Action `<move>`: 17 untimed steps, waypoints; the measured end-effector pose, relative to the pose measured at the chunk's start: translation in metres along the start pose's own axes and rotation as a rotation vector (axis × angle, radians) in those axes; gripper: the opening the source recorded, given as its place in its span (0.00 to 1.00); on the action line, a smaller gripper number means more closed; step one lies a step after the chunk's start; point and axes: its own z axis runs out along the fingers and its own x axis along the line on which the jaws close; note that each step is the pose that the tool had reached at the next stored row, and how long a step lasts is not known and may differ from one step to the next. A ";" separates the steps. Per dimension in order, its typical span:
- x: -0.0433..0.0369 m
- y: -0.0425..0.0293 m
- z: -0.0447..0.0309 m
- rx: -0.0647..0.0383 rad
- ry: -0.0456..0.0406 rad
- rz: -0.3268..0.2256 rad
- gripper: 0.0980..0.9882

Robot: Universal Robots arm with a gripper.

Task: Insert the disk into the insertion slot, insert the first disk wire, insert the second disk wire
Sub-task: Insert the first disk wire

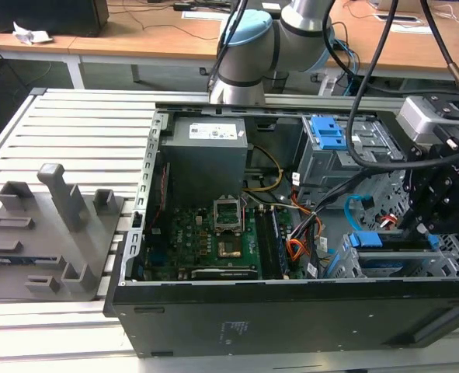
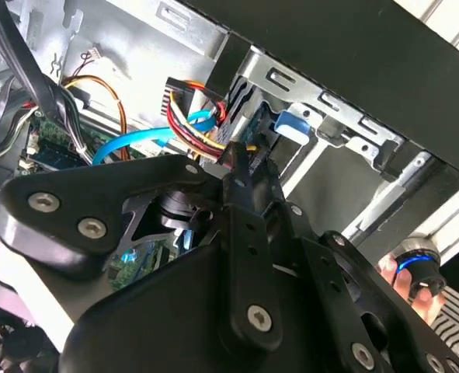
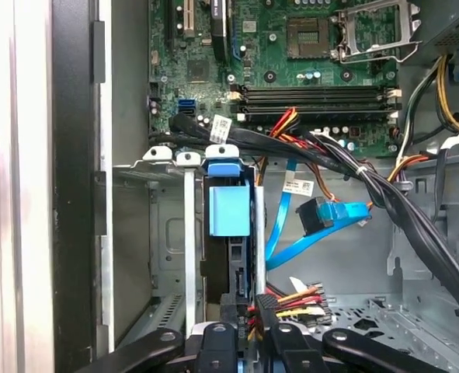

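The disk point(image 3: 229, 210) stands edge-on in its blue carrier inside the insertion slot point(image 3: 167, 233), the low grey bay at the case's front on the exterior view's right point(image 1: 342, 264). My gripper point(image 3: 248, 338) is right at the disk's rear end, shut on the black plug of the first disk wire point(image 3: 279, 299), whose red, yellow and black leads trail off sideways. In the second wrist view the gripper point(image 2: 238, 163) pinches that plug point(image 2: 213, 136) beside the bay's blue tab. The second disk wire point(image 3: 291, 241) hangs loose nearby, its dark plug free. The gripper point(image 1: 427, 225) reaches down into the case.
A thick black cable bundle point(image 3: 384, 194) crosses above the bay. The motherboard point(image 1: 213, 233) and power supply point(image 1: 206, 151) fill the case's left half in the exterior view. A taller cage with blue latches point(image 1: 326, 132) stands behind. A grey fixture block point(image 1: 50, 225) lies outside, at the exterior view's left.
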 end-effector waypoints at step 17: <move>-0.0020 0.0295 -0.0481 0.000 0.0018 0.000 0.01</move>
